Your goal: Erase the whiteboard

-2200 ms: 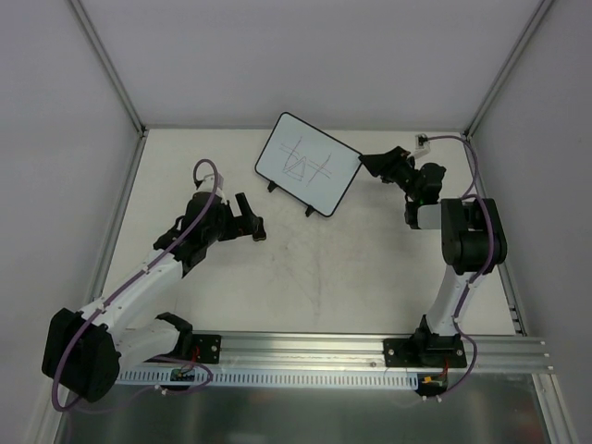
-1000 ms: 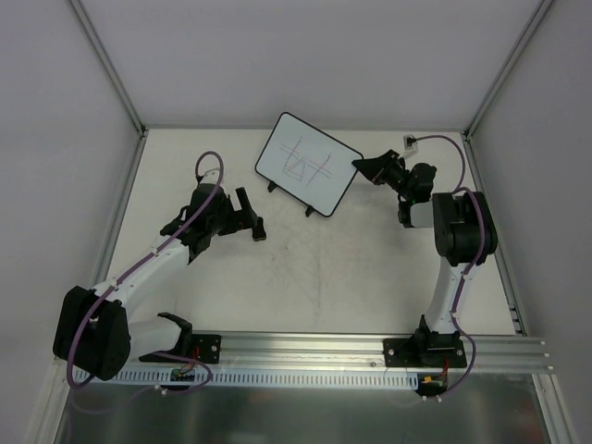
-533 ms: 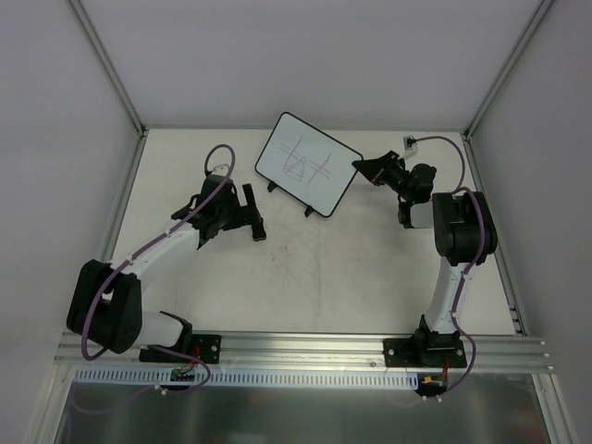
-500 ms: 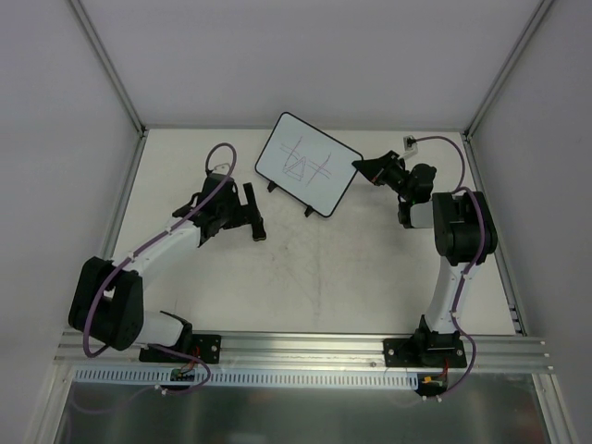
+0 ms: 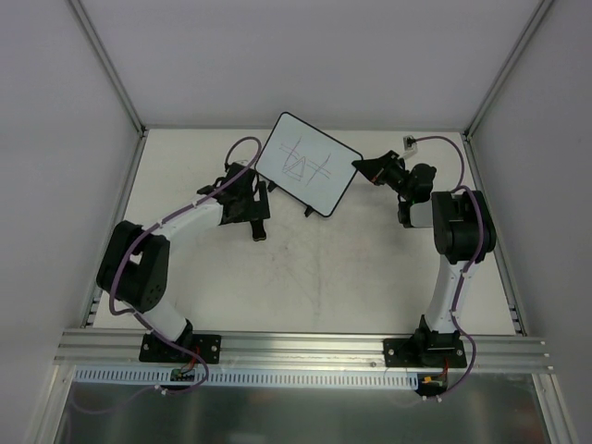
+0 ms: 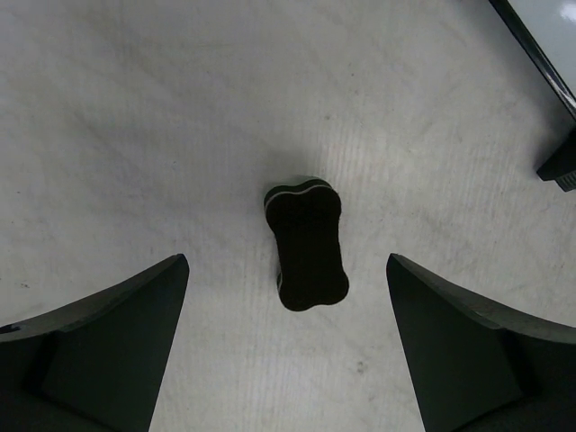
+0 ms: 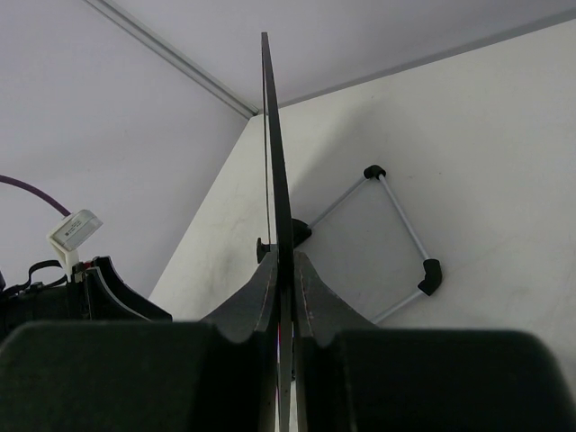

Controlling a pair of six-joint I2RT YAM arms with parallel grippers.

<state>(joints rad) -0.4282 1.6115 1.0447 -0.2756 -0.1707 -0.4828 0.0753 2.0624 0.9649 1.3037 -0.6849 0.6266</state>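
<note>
The black-framed whiteboard (image 5: pixel 308 165), faint pen lines on its face, stands near the table's (image 5: pixel 324 277) far edge, pinched by the right claw (image 7: pixel 283 270); left claw (image 6: pixel 286 270) gapes wide, empty.

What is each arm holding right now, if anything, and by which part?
The right gripper pinches the whiteboard by its edge nearest that arm. The left gripper is open above the eraser, holding nothing.

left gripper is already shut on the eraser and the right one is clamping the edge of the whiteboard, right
Not quite. The left gripper is open: in the left wrist view its fingers stand wide apart either side of the eraser, which lies untouched on the table. The right gripper does clamp the whiteboard by its edge.
</note>
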